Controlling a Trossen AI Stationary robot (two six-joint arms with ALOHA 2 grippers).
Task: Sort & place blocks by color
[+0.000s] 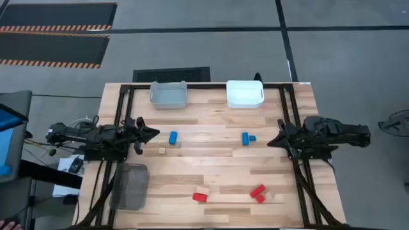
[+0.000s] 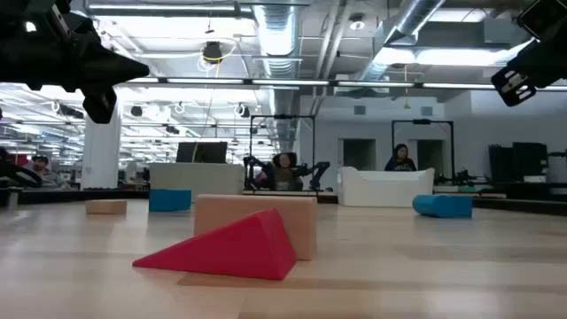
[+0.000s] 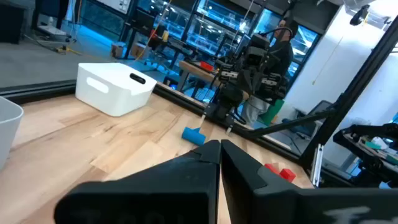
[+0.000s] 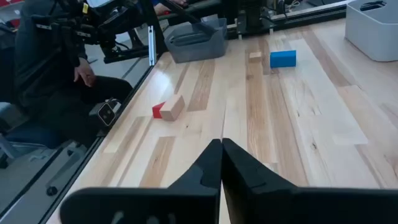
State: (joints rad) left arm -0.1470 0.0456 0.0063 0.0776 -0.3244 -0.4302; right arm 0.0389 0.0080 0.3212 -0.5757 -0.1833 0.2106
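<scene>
Small blocks lie scattered on the wooden table: a blue one [image 1: 173, 137] and a small tan one [image 1: 162, 151] at centre left, two blue ones [image 1: 247, 137] at centre right, and a red one [image 1: 200, 197], two red ones [image 1: 258, 192] and a tan one [image 1: 275, 197] near the front edge. My left gripper [image 1: 153, 133] hovers shut at the table's left side, pointing toward the blue block. My right gripper [image 1: 271, 142] hovers shut at the right side, pointing toward the middle. In the wrist views both finger pairs [image 3: 220, 146] [image 4: 221, 144] are closed with nothing between them.
A grey bin [image 1: 169, 94] and a white bin [image 1: 245, 93] stand at the far edge, and a dark mesh bin [image 1: 131, 185] stands at the near left. A black frame [image 1: 121, 115] borders the table. A person [image 4: 50, 62] sits beyond the left side.
</scene>
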